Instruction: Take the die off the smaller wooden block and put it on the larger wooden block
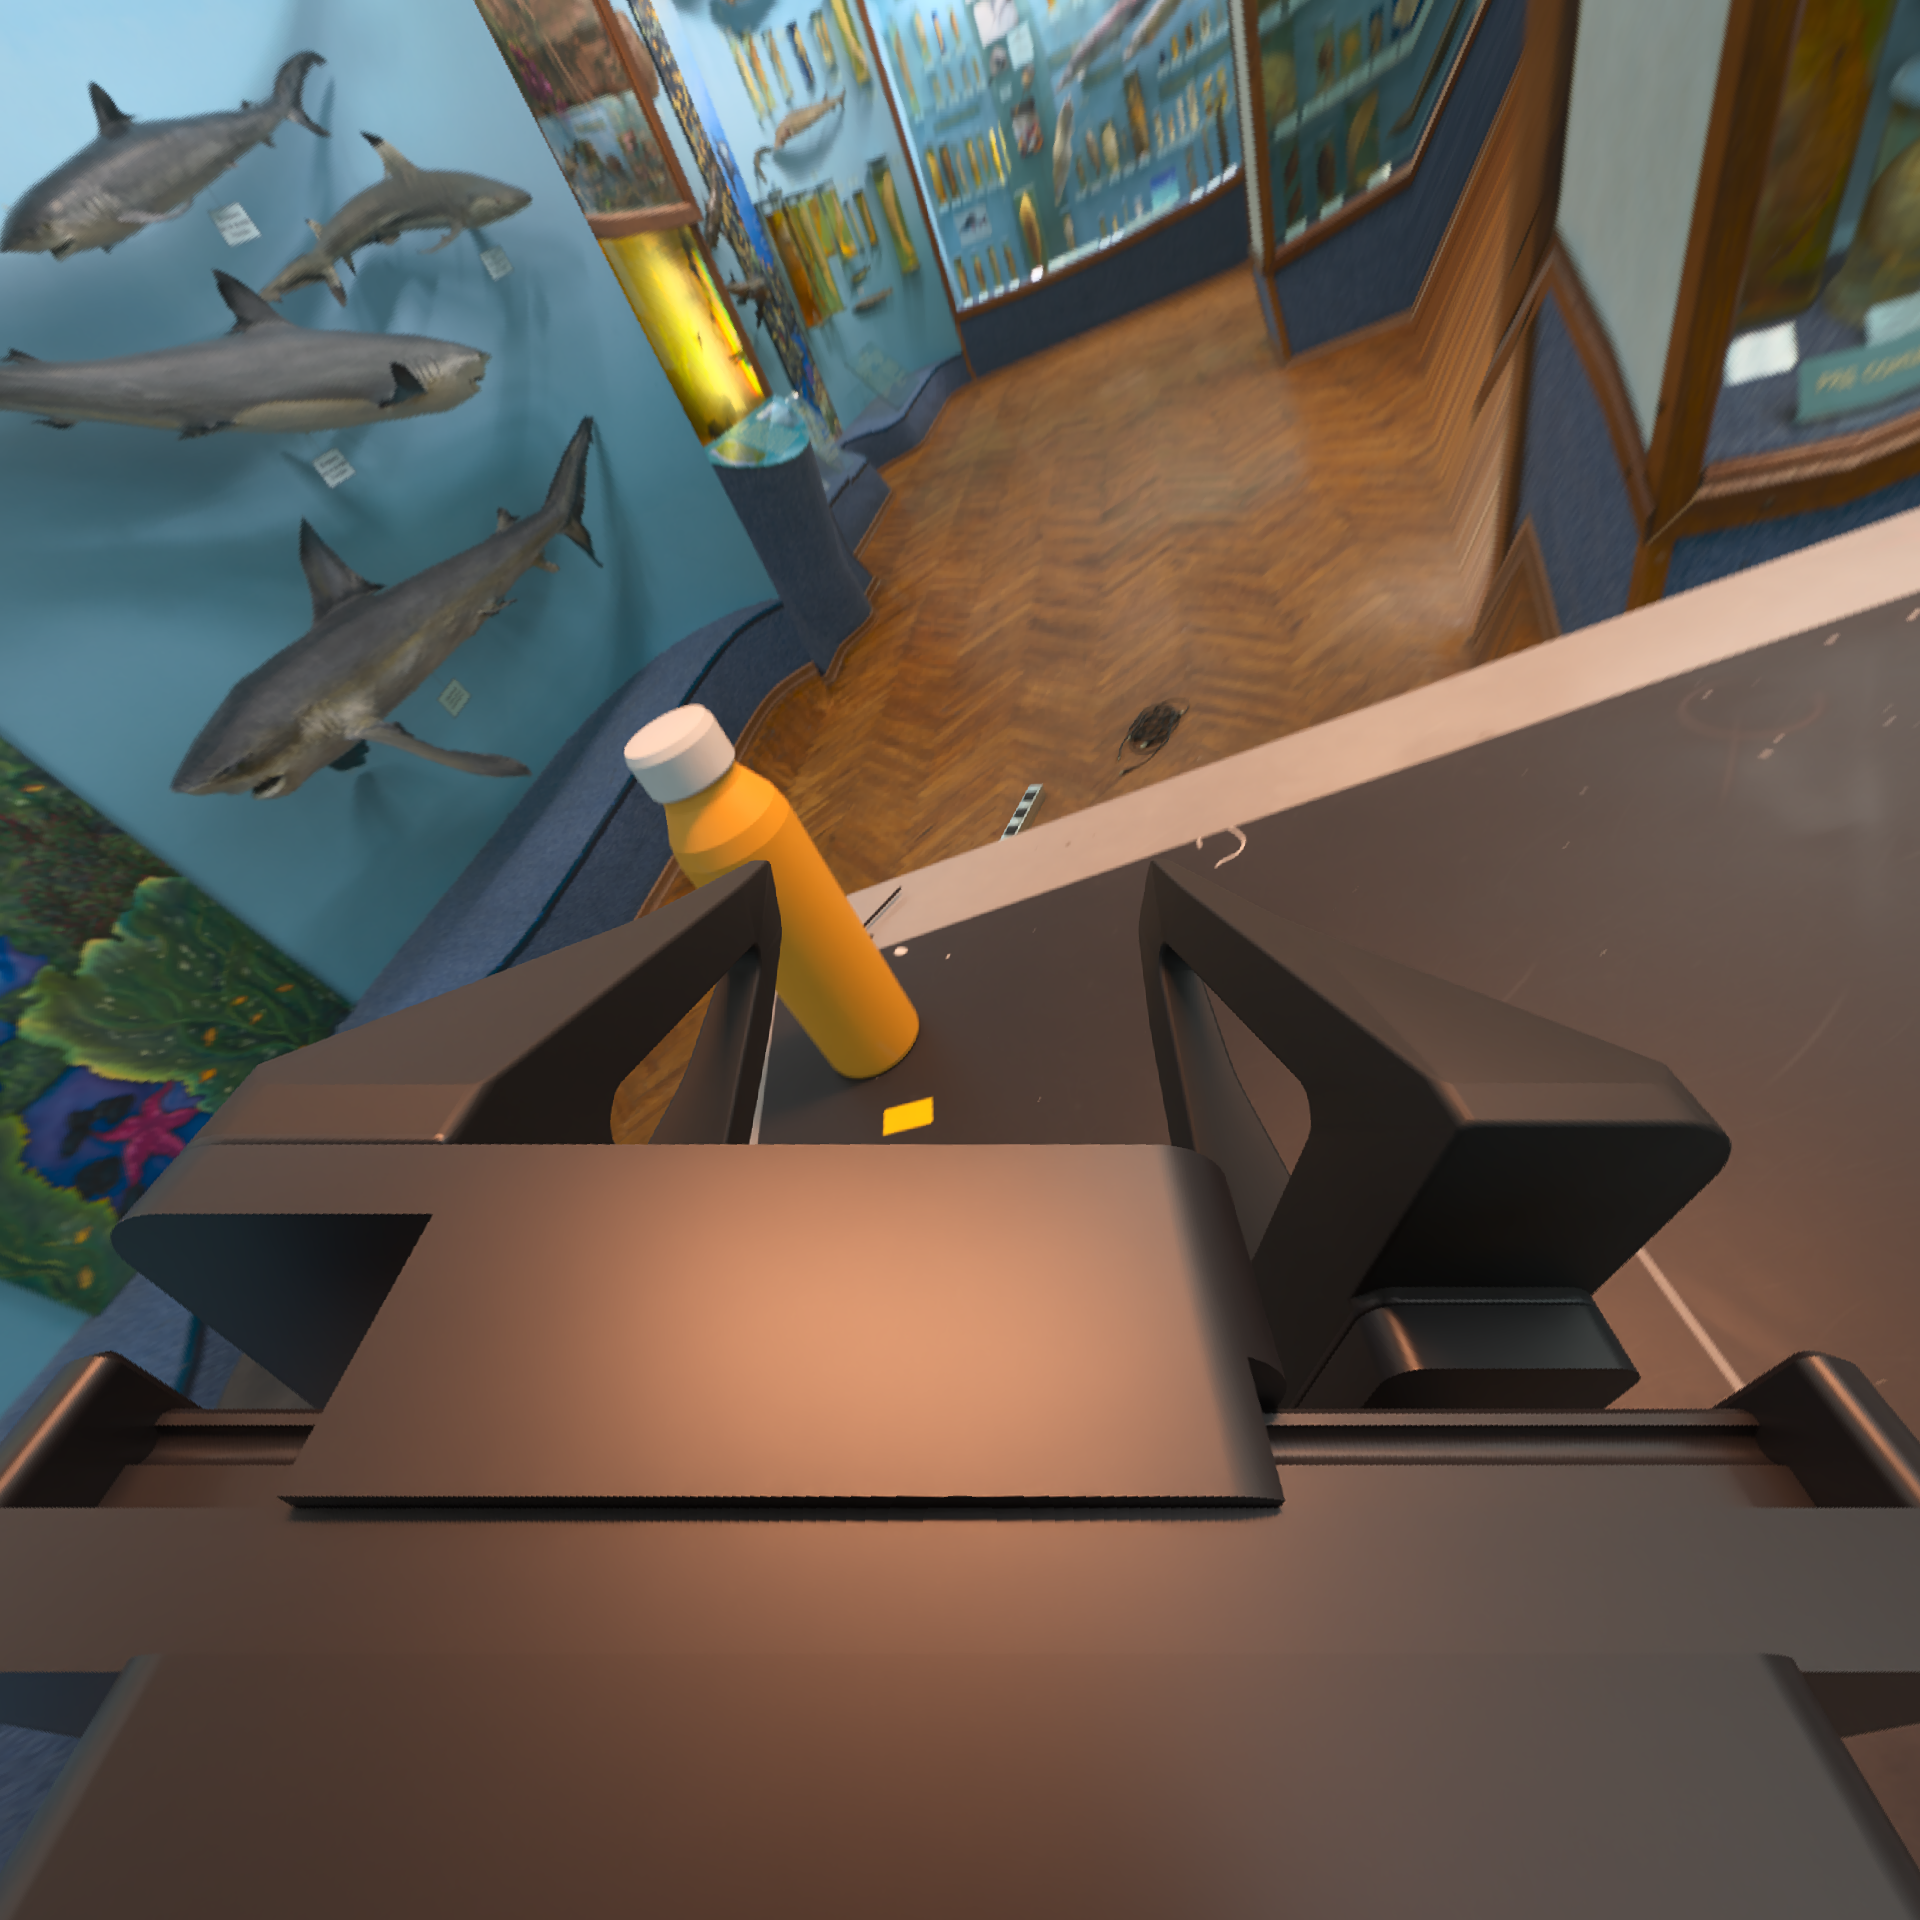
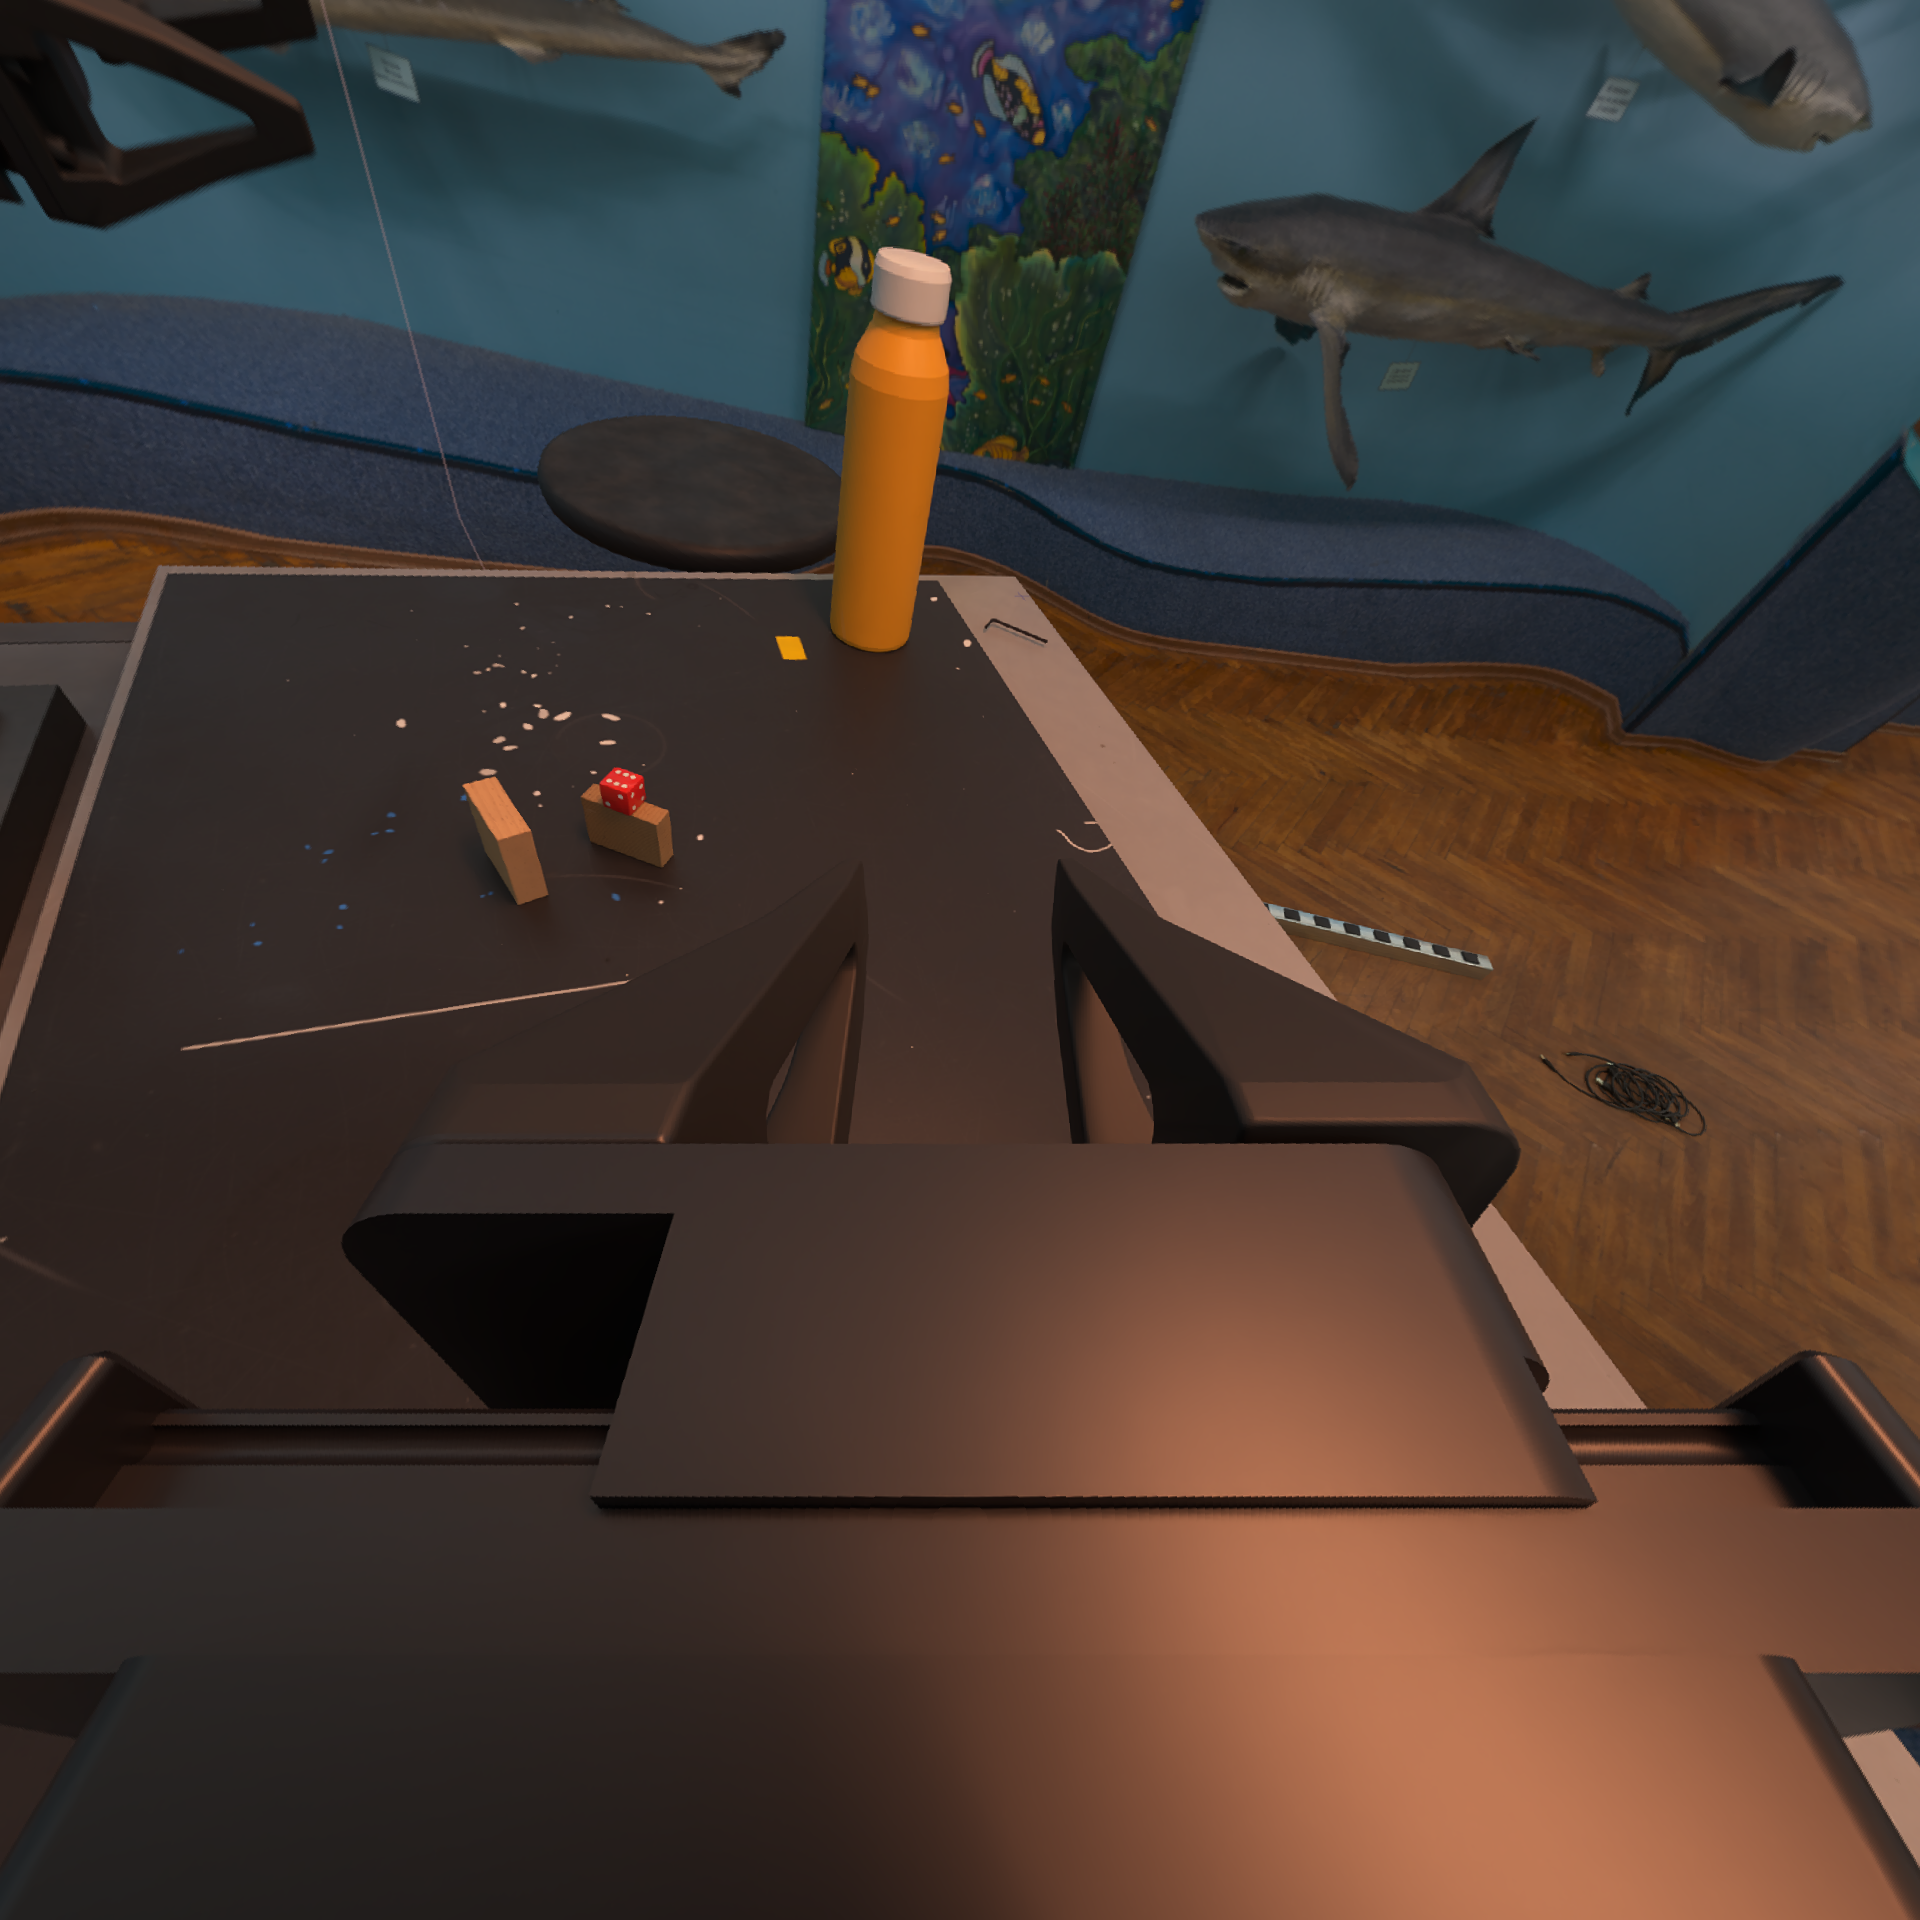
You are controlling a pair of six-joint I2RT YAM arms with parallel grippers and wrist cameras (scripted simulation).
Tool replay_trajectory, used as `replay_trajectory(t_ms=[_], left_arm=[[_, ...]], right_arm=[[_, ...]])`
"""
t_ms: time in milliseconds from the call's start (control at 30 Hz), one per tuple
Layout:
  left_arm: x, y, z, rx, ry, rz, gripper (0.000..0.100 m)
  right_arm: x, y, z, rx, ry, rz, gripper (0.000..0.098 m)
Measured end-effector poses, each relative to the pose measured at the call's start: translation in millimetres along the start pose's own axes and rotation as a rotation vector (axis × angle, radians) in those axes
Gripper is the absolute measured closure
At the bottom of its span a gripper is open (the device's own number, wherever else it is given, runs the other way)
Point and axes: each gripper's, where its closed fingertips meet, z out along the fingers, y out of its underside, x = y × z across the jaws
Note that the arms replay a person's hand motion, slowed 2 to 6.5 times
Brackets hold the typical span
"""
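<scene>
In the right wrist view a red die (image 2: 622, 790) with white pips sits on a small wooden block (image 2: 629, 827) on the dark table (image 2: 312, 1039). A longer, paler wooden block (image 2: 505, 840) stands on edge just left of it, apart from it. My right gripper (image 2: 958, 883) is open and empty, hovering above the table to the right of and nearer than the blocks. My left gripper (image 1: 958, 883) is open and empty; the die and blocks do not show in its view. The left gripper also shows in the top left corner of the right wrist view (image 2: 156, 114).
An orange bottle (image 2: 889, 468) with a white cap stands at the table's far edge; it also shows beyond the left gripper's fingers (image 1: 774, 904). A small yellow patch (image 2: 791, 647) lies near it. The table's right edge (image 2: 1143, 831) drops to a wooden floor.
</scene>
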Motion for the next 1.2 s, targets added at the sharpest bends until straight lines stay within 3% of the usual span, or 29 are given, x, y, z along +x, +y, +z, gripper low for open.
replay_trajectory(t_ms=[300, 600, 767, 967, 1200], left_arm=[[17, 49, 13, -0.127, -0.02, 0.15, 0.036], [45, 56, 38, -0.086, -0.031, 0.369, 0.036], [66, 68, 60, -0.137, 0.063, 0.45, 0.035], [96, 81, 76, -0.21, 0.219, 0.426, 0.033], [125, 102, 77, -0.3, 0.329, 0.405, 0.034]], right_arm=[[-6, -4, 2, 0.009, -0.021, -0.003, 0.0674], [-8, -6, 1, 0.01, -0.024, -0.008, 0.0672], [-11, -5, 1, 0.01, -0.035, 0.002, 0.0671], [-11, -3, 1, 0.001, -0.042, 0.009, 0.0667], [-11, -4, -2, 0.004, -0.051, 0.013, 0.0664]])
